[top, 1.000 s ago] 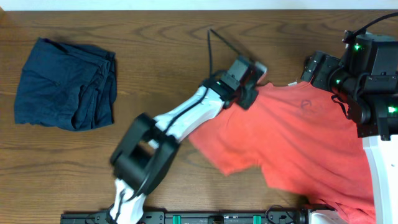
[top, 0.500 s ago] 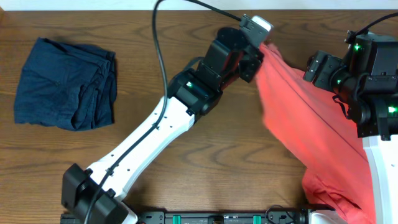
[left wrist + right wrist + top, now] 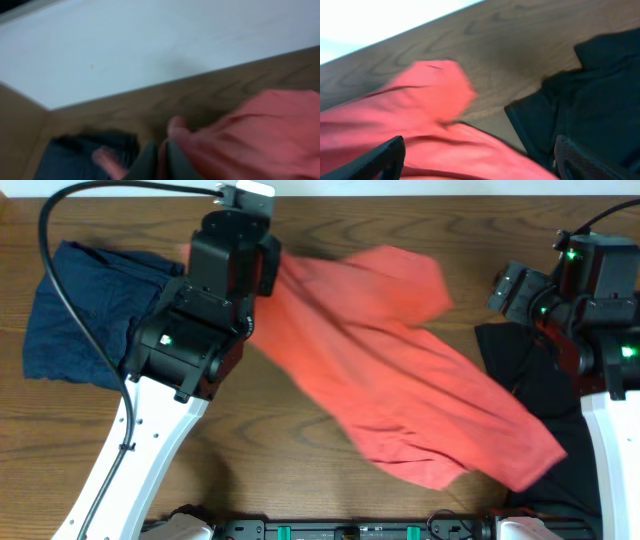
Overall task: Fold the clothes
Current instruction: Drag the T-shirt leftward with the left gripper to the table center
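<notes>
Navy garment (image 3: 70, 310) sits bunched at the left end of the bench (image 3: 300, 470). Left gripper (image 3: 161, 159), jaws clamped on an edge of the coral T-shirt (image 3: 400, 370), holds it stretched diagonally across mid-bench, probably to spread it flat. Right gripper (image 3: 480, 162) hangs jaws wide apart, empty, near the black garment (image 3: 535, 380).

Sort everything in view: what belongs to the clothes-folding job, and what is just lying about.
Belongs to the job:
- coral-red short-sleeved T-shirt
- navy bundled garment
- black garment

Just there:
- brown wooden table
- black rail along the near edge
</notes>
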Available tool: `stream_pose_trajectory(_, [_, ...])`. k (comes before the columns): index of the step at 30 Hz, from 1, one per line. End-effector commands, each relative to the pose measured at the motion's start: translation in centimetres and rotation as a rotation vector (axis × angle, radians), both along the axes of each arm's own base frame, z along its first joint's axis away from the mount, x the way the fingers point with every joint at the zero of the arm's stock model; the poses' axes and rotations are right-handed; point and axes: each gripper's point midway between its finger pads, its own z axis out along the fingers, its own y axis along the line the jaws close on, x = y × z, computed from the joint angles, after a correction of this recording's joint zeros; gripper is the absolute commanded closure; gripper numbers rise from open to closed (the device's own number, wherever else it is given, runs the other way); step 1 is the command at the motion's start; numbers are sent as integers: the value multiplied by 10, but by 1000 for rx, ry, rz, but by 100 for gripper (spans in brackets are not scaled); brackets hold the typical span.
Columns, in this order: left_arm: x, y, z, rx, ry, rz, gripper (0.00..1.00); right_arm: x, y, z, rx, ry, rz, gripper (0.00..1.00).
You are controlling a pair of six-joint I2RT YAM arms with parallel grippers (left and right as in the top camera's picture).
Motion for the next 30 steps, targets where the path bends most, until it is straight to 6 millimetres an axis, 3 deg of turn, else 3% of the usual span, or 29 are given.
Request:
stream_pose_trajectory(1, [-2,13,-6,38,28,48,76,7,-2,-23,4,77,-5,5])
stream_pose_trajectory(4, [-6,15,-13,53,61,47,50,12,-2,-48,2,165,-6,6])
stream_pose_trajectory(6, [-7,15,-16,59,75,47,47,17,-3,-71,-2,236,-9,18])
stream_pose_trajectory(7, [-8,16,-17,60,80,47,45,19,-4,-81,-7,269,-14,27])
stream_pose_trajectory(9, [-10,15,-19,62,92,42,44,21,-8,-109,-5,359,-29,54])
stream_pose_trajectory(12, [-14,10,-25,55,118,29,44,20,-22,-151,3,496,-68,83])
stream_pose_trajectory(15, [-21,-3,-33,37,160,-25,44,18,-41,-192,33,615,-144,99])
stream_pose_trajectory(22, [-48,-52,-57,-60,306,-264,43,3,-76,-273,173,814,-256,99])
stream_pose_trajectory(27, [-54,-63,-59,-92,328,-308,43,-12,-97,-307,208,902,-318,99])
stream_pose_trajectory(30, [-54,-64,-59,-94,329,-311,42,-25,-125,-317,177,934,-390,99])
